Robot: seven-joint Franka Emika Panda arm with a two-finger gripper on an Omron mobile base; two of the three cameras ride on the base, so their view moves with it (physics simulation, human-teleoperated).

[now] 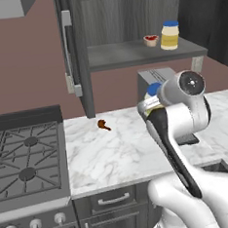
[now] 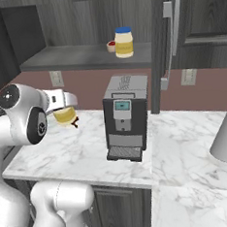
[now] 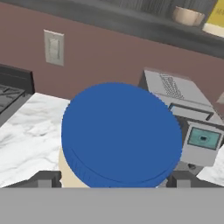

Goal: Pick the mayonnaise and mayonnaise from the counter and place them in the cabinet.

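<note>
One mayonnaise jar (image 1: 170,35) (image 2: 124,42), cream with a yellow band and blue lid, stands upright on the grey shelf of the open cabinet (image 1: 125,57) (image 2: 76,58). My gripper (image 2: 64,112) (image 3: 113,178) is shut on the second mayonnaise jar (image 1: 153,89) (image 2: 64,117), held above the marble counter left of the coffee machine. In the hand view its blue lid (image 3: 120,133) sits close to the camera, with the dark fingertips (image 3: 44,178) on either side. In the left base view my own arm hides most of the held jar.
A grey coffee machine (image 2: 125,115) (image 1: 154,76) stands on the counter under the shelf. A small bowl with red filling (image 1: 151,40) sits beside the shelved jar. The cabinet door (image 1: 69,51) (image 2: 173,37) hangs open. A stove (image 1: 25,158) lies left; a brown item (image 1: 103,125) lies on the marble.
</note>
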